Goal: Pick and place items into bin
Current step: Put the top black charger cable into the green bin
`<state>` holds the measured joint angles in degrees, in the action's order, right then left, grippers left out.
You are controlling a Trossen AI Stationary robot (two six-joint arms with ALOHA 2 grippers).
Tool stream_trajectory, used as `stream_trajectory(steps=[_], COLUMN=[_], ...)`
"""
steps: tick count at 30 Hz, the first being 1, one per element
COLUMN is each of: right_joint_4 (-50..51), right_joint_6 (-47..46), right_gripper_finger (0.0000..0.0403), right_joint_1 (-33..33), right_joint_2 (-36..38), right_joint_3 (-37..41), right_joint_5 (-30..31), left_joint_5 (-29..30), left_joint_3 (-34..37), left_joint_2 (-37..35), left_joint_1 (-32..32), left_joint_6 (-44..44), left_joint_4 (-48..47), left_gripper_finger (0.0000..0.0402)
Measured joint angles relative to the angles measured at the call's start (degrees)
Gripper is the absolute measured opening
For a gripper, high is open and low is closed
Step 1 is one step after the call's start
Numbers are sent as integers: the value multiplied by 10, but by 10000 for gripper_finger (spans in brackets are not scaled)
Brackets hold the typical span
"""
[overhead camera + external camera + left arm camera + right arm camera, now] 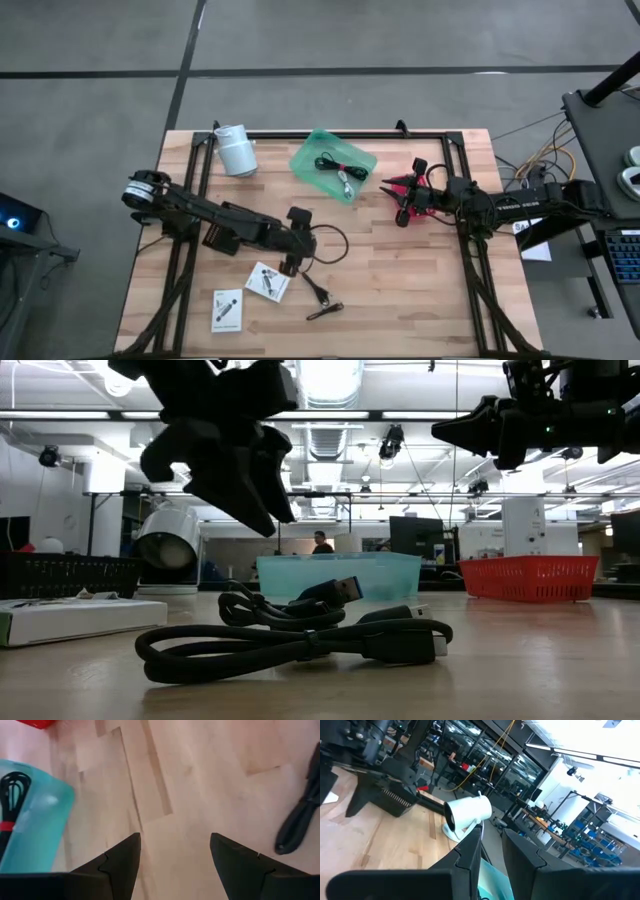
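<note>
The left gripper (290, 268) hangs above the middle of the desk (400, 290), fingers spread apart and holding nothing. The right gripper (400, 214), near the right edge above the red basket (530, 577), has its fingers almost together with a narrow gap, empty. The bin (362, 157) sits near the far edge, holding a coiled cable (335, 168). Two white packets (228, 309) and loose black cables (322, 295) lie toward the near edge.

Table (400, 290): pale wood planks, smooth, low sheen, visible grain and joints. Bin (362, 160): translucent teal-green plastic, smooth, slightly glossy. Cable (300, 645) on the table: black rubbery sheath, matt, with a silvery metal plug end. Red basket (530, 577): slotted plastic. White cylinder (236, 150): smooth plastic, faint gloss. Packets (228, 309): white printed card. Left gripper (174, 851): fingers of matt black plastic.
</note>
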<state>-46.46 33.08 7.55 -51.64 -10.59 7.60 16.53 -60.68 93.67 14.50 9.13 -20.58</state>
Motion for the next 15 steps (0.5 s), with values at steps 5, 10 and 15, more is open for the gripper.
stream_trajectory(steps=[5,10,15], right_joint_4=[0,0,0], right_joint_6=[0,0,0], right_gripper_finger=[68,68,68], right_joint_1=[0,0,0], right_joint_2=[0,0,0], right_joint_3=[0,0,0], right_joint_5=[0,0,0], left_joint_5=[-4,-15,-19], left_joint_3=[3,12,24], left_joint_2=[0,0,0], left_joint_1=[12,14,13], left_joint_6=[-45,-59,-60], left_joint_4=[0,0,1], left_gripper_finger=[222,222,222])
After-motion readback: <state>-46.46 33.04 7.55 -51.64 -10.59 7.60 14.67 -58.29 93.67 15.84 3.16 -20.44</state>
